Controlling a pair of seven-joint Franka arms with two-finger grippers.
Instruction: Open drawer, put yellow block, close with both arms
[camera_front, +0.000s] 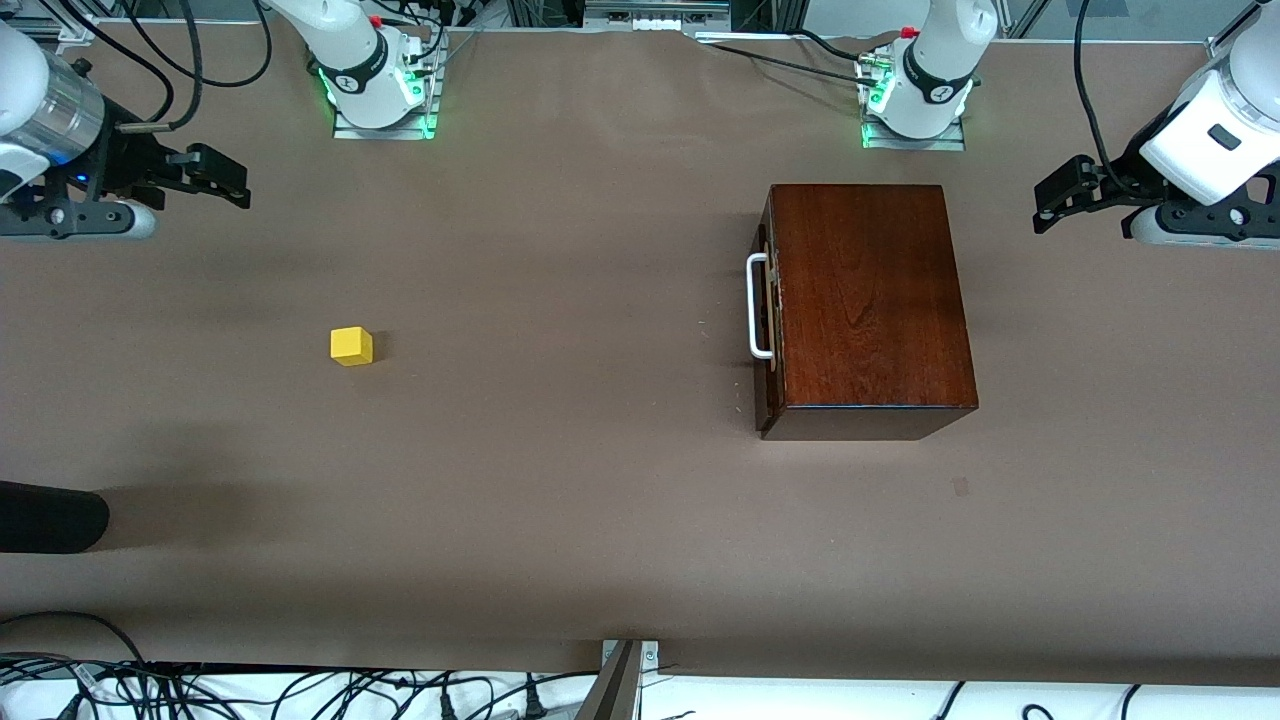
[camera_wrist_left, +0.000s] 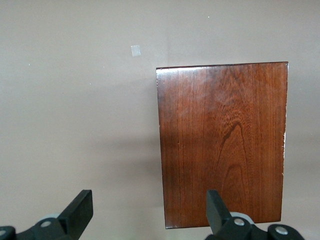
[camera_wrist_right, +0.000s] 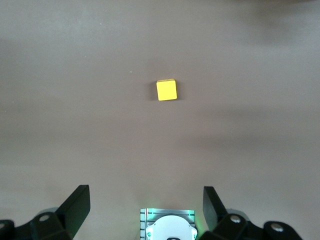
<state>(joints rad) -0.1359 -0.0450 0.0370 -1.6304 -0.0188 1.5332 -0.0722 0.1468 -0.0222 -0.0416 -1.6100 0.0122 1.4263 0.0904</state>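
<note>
**Both arms raised at the table ends, drawer shut, block out on open table**

The left gripper (camera_front: 1045, 205) hangs high over the left arm's end of the table, jaws spread wide and holding nothing; the mahogany box (camera_front: 868, 300) sits just beside and below it. The drawer (camera_front: 766, 330) is pushed in, its white handle (camera_front: 756, 306) facing the right arm's end. The right gripper (camera_front: 232, 180) hangs over that end, jaws equally wide and empty. The yellow block (camera_front: 351, 346) lies well apart from it on bare brown table (camera_front: 560, 450), with free room on every side and far from all edges.
</note>
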